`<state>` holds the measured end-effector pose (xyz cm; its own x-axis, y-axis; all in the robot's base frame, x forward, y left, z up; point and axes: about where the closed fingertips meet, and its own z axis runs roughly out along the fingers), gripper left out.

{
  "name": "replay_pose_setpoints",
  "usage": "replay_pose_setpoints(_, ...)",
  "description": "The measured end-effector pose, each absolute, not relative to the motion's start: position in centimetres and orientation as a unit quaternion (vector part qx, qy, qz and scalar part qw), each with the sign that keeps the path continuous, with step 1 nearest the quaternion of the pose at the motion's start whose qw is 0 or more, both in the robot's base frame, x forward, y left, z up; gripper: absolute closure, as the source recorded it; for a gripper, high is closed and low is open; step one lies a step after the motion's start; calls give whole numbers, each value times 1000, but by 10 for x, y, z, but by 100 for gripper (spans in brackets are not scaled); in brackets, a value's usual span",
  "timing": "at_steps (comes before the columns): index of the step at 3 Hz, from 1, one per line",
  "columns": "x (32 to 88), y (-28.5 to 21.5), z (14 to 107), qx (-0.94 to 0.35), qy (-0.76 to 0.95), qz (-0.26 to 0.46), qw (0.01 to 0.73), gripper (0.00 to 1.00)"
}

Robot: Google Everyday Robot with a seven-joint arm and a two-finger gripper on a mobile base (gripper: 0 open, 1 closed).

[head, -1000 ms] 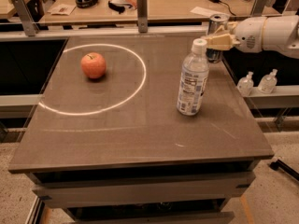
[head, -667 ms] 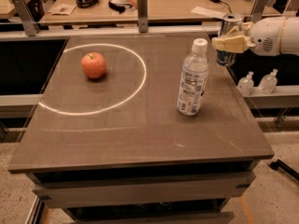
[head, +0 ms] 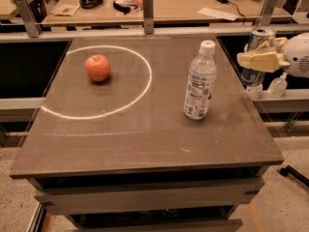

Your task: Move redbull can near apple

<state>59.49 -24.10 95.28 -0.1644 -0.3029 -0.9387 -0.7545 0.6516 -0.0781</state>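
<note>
Beyond the table's (head: pixel 145 144) right edge, at about 2 o'clock from its centre, the redbull can (head: pixel 259 38) is held upright by the gripper (head: pixel 251 59), whose fingers are clamped around its middle. The apple (head: pixel 98 67) is seen at 10 o'clock, inside a white ring (head: pixel 150 75), well apart from the can, and a water bottle (head: pixel 200 81) stands between them at 3 o'clock

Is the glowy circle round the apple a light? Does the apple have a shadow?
Camera view: the white ring glows on the dark table around the apple, light or paint I cannot tell; a soft shadow sits under the apple; the gripper, shut on the redbull can beyond the table's right edge, looks brightly lit.
</note>
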Motion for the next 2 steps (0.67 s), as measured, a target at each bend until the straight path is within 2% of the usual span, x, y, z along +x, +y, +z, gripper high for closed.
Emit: replay_pose_setpoints(2, 538, -242, 927, -327, 750, 238, 523, 100)
